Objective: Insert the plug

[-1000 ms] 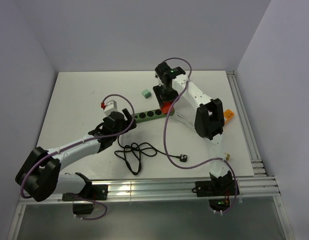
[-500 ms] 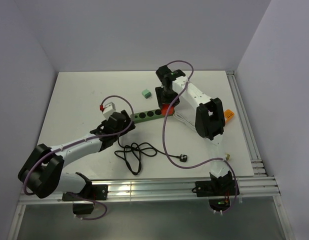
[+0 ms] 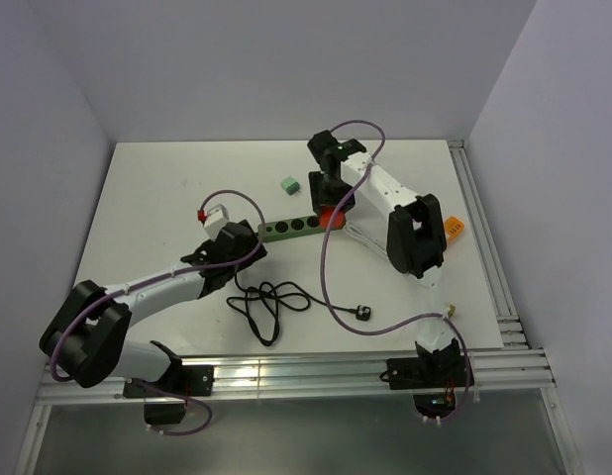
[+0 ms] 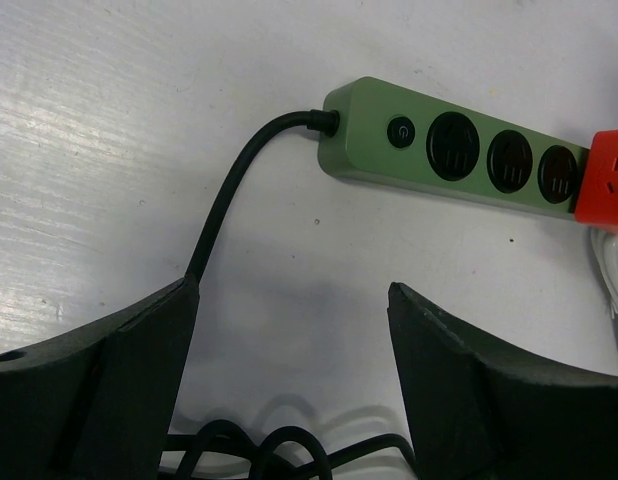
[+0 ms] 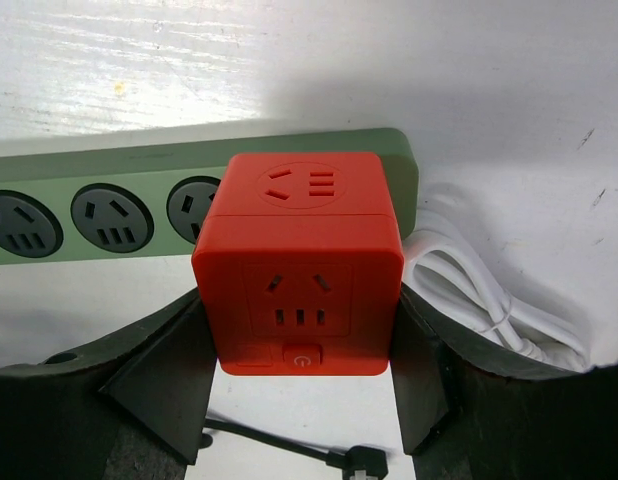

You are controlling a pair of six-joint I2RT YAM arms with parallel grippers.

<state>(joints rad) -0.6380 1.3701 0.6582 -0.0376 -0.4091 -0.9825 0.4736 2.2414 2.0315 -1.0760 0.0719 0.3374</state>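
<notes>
A green power strip (image 3: pixel 291 229) lies in the middle of the table, with three sockets showing in the left wrist view (image 4: pixel 459 155). A red cube plug adapter (image 3: pixel 329 215) sits on the strip's right end, covering the last socket. My right gripper (image 5: pixel 299 330) is shut on the red cube (image 5: pixel 299 265), one finger on each side; the strip (image 5: pixel 109 205) lies just behind it. My left gripper (image 4: pixel 294 300) is open and empty, low over the table beside the strip's cord end. It also shows in the top view (image 3: pixel 237 237).
The strip's black cord (image 3: pixel 266 302) lies coiled near the left gripper, with its black plug (image 3: pixel 364 313) at the front. A white cable (image 5: pixel 469 290) lies right of the cube. A small green block (image 3: pixel 289 184) and an orange object (image 3: pixel 453 228) lie around.
My left gripper has crept slightly toward the strip's cord end. My right gripper has shifted a little with the red cube still in it.
</notes>
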